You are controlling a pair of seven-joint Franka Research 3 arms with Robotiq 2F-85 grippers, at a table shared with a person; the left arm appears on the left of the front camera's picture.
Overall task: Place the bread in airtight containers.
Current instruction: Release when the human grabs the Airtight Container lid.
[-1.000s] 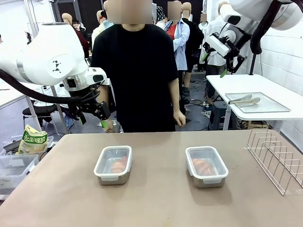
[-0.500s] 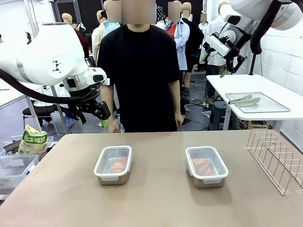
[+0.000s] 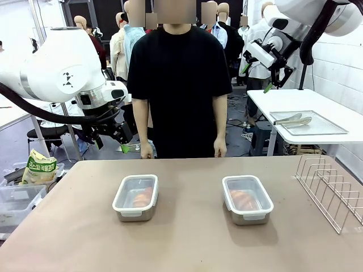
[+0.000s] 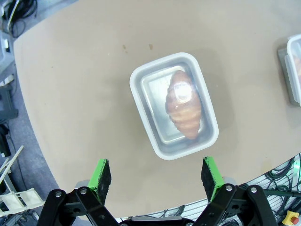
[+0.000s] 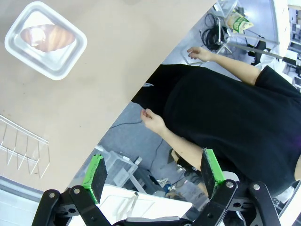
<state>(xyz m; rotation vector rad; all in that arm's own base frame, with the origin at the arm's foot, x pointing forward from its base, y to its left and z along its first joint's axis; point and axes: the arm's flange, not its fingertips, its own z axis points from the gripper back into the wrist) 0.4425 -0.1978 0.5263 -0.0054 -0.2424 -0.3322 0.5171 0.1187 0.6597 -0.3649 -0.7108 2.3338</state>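
Since the earlier frames the person [image 3: 178, 85] in the black shirt has shifted a little to the right behind the far edge of the tabletop [image 3: 187, 238] and now stands straight with both arms down, while the two arms and the tins have kept their places. At the left, the left gripper [image 3: 112, 139] hangs above the far left edge of the tabletop, its green pads [image 4: 100, 173] wide apart, and it holds nothing. In the left wrist view the left tin [image 4: 174, 105] lies directly below it, with the clear lid on, and one croissant roll [image 4: 184, 103] lies inside along the length of the tin. In the front view this left tin [image 3: 135, 196] stands left of the middle of the tabletop, and the right tin [image 3: 247, 199] stands well apart from it, right of the middle, also with its lid on and a second roll [image 3: 243, 199] inside. Further right a wire rack [image 3: 332, 190] stands at the edge of the tabletop. The right gripper [image 3: 255, 75] is raised high at the upper right, over the far side, fully open and empty; its wrist view shows the right tin far below and the person's hand [image 5: 154, 121].
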